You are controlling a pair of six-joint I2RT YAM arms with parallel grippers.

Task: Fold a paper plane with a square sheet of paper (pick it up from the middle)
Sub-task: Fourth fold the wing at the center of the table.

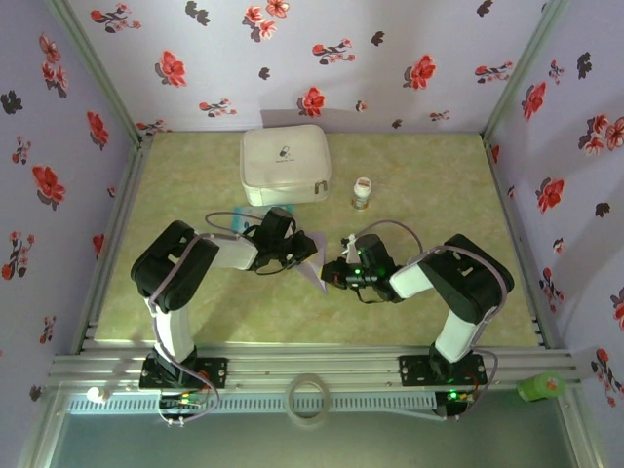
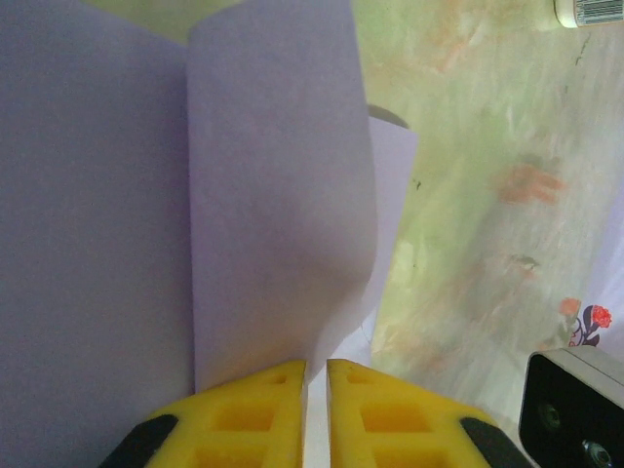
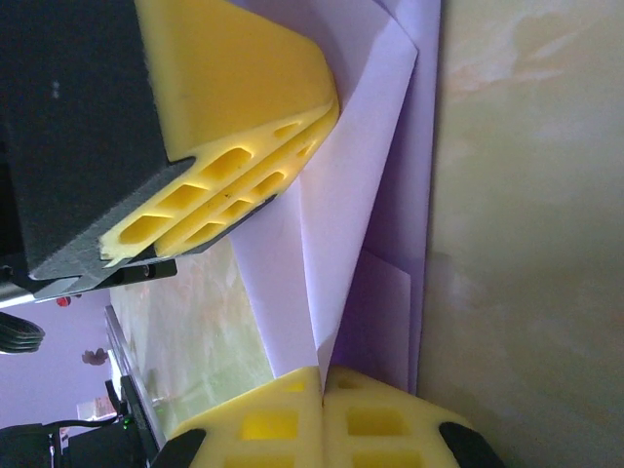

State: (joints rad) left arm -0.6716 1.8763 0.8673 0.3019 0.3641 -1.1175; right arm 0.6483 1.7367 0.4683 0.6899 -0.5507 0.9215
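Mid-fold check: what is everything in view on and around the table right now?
square sheet of paper: one, lavender, partly folded, mid-table
zip case: one, white, back centre
small bottle: one, whitish, right of the case
packet: one, teal-and-white, in front of the case, by the left arm
ring: one, pale, front rail
green object: one, front right corner
left gripper: yellow fingers, shut on the paper
right gripper: yellow fingers, shut on the paper

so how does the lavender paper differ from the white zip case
The thin, creased lavender paper is pinched in the shut jaws of the left gripper and right gripper; the puffy white zip case lies flat, untouched, farther back. The paper looks smaller than the case. Both are pale.
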